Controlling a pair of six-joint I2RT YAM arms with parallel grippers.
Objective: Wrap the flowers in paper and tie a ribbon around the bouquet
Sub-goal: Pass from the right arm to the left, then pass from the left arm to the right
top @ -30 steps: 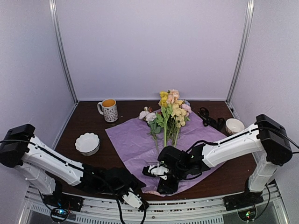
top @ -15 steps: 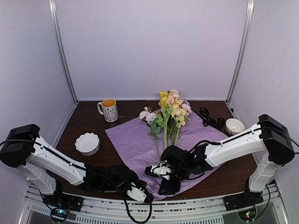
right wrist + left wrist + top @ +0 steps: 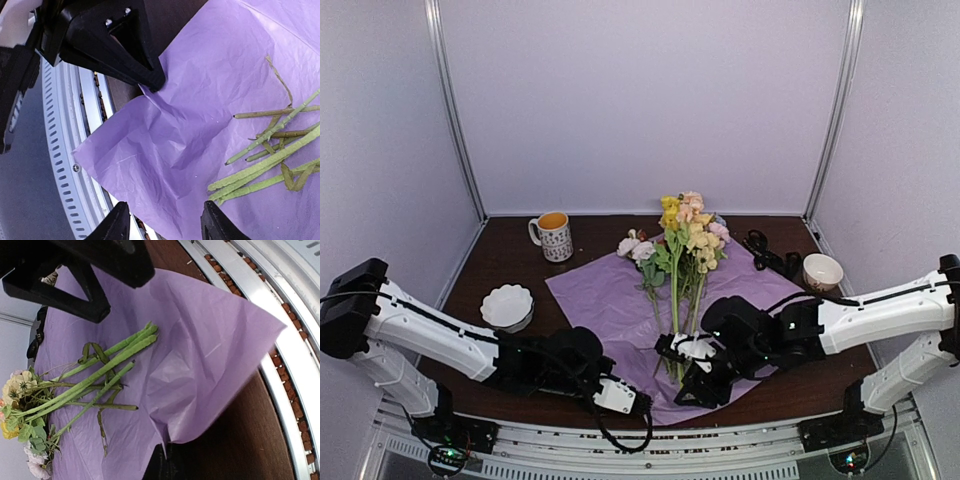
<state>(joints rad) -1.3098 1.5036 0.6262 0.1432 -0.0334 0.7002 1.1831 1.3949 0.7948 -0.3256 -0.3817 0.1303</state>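
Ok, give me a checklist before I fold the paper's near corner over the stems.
Left gripper shut on the paper at its near edge: ok.
Right gripper open, holding nothing: ok.
Fold path clear: not ok, probably; right gripper hangs over the paper by the stem ends.
Flowers on the paper, stem ends toward the arms: ok.
Ribbon off the paper: cannot tell; it lies at the far right corner.
Mug and white bowl apart from the paper: ok.

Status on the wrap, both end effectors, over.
Left end effector shut on paper, near edge. Right end effector open above it. Flowers lie on paper, unwrapped. Ribbon far right, untouched.
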